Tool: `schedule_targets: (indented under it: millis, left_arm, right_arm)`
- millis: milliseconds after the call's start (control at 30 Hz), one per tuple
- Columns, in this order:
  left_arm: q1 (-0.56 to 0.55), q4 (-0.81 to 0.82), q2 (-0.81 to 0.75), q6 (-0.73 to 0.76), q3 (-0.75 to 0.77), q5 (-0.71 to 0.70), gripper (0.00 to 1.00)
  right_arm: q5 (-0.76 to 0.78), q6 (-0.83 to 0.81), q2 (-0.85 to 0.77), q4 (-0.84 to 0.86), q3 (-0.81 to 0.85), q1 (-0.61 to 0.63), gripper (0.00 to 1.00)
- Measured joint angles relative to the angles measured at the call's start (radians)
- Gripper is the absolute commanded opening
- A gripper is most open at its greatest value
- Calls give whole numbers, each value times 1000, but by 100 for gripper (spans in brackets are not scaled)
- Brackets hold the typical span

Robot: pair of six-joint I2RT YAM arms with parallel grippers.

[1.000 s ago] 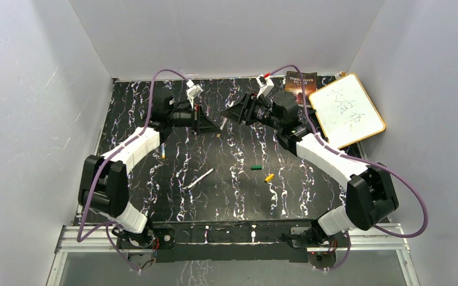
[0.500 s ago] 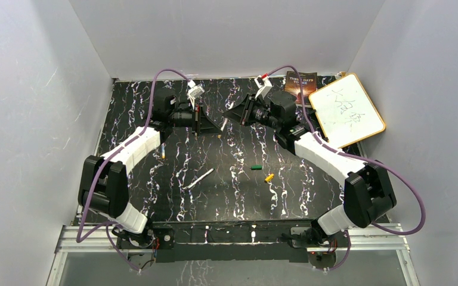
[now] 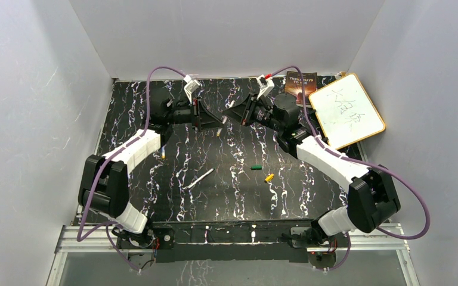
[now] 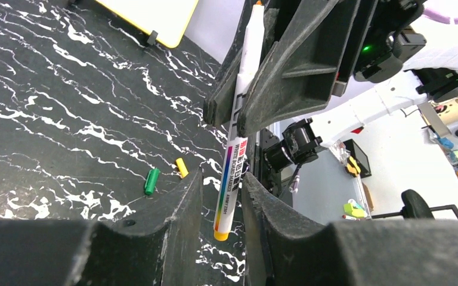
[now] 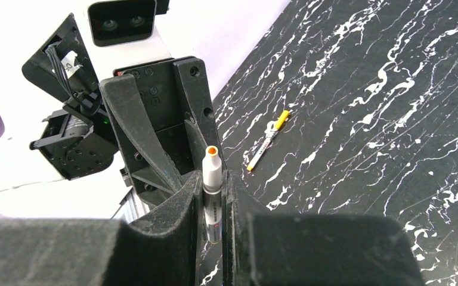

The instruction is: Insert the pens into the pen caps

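Overhead, I'm seeing the left gripper and right gripper facing tip to tip over the far table, a green cap and yellow cap lying loose nearer the bases. Left wrist: its fingers are standing slightly apart around the pen. Right wrist: those jaws are pinching that pen's barrel, orange tip protruding.

Left wrist: held pen upper end sticking out past right gripper fingers; whiteboard cropped at 12 o'clock. Right wrist: lower barrel hidden in its own jaws. Top view: second pen at 9 o'clock mostly under left arm; book title too small to read.
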Motion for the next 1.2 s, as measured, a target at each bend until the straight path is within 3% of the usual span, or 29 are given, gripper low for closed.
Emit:
schedule_targets:
  millis: [333, 733, 833, 1033, 1067, 1133, 1200]
  left_arm:
    - [-3, 164, 3, -133, -13, 13, 22]
    - [-14, 160, 8, -124, -13, 31, 13]
    - [-15, 137, 8, -105, -13, 39, 0]
    - [-15, 133, 8, -88, -13, 58, 0]
    - [-15, 134, 8, -87, -13, 60, 0]
    - [-17, 134, 8, -85, -13, 60, 0]
    - [-17, 124, 8, -77, -13, 58, 0]
  right_arm:
    - [-8, 21, -5, 47, -10, 4, 0]
    - [-12, 33, -7, 63, -22, 7, 0]
    - [-11, 40, -8, 64, -29, 9, 0]
    - [-10, 46, -13, 66, -40, 11, 0]
    - [-10, 46, -15, 66, -42, 11, 8]
    - [-8, 46, -18, 65, -42, 11, 41]
    - [13, 42, -26, 59, -47, 12, 57]
